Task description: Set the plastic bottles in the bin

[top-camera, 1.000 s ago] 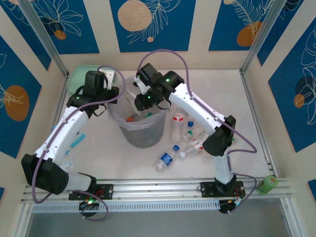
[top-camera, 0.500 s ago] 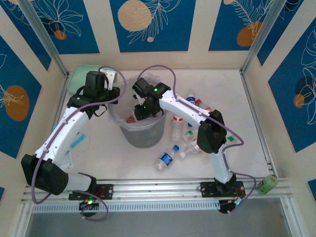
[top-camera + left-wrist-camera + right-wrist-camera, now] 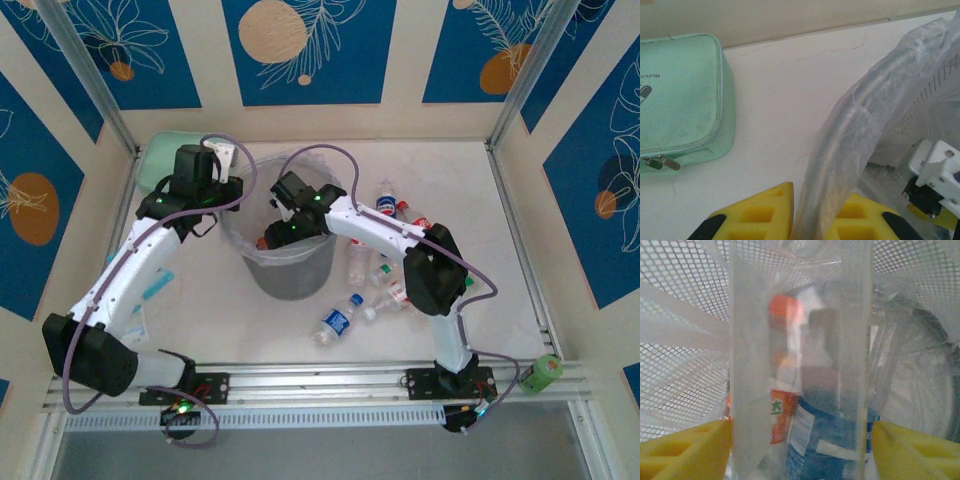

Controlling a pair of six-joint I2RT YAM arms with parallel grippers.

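Seen from above, a round translucent grey bin lined with a clear plastic bag (image 3: pixel 290 275) stands on the white worktop (image 3: pixel 450 180), left of centre. The left claw (image 3: pixel 812 216) is closed on the bin's far-left rim, with one yellow finger on each side of the bagged edge. The right claw (image 3: pixel 800 450) reaches down into the bin's mouth. Its wrist camera shows a clear plastic bottle (image 3: pixel 800 330) between two yellow fingers (image 3: pixel 685 450) that sit right at the bottle's sides. Whether they press it or have let go cannot be told.

The step in hand looks like the drop. To do it well, the right claw should spread fully so the bottle falls free. The left claw should pin the rim so the bin cannot tip or slide. The right claw should then rise straight up so its fingers do not snag the loose bag.

Inside the bin, behind that bottle, lie at least two others: an orange-labelled bottle (image 3: pixel 782 390) and a blue-labelled bottle (image 3: pixel 825 440). From above, a red cap (image 3: pixel 263 241) shows in the bin's mouth.

About six plastic bottles (image 3: pixel 385 270) lie in a loose cluster on the worktop just right of the bin. Among them, a lying bottle with a blue label (image 3: pixel 337 322) is nearest the arms. A mint-green zip pouch (image 3: pixel 152 160) lies at the far left, near the bin but apart from it.
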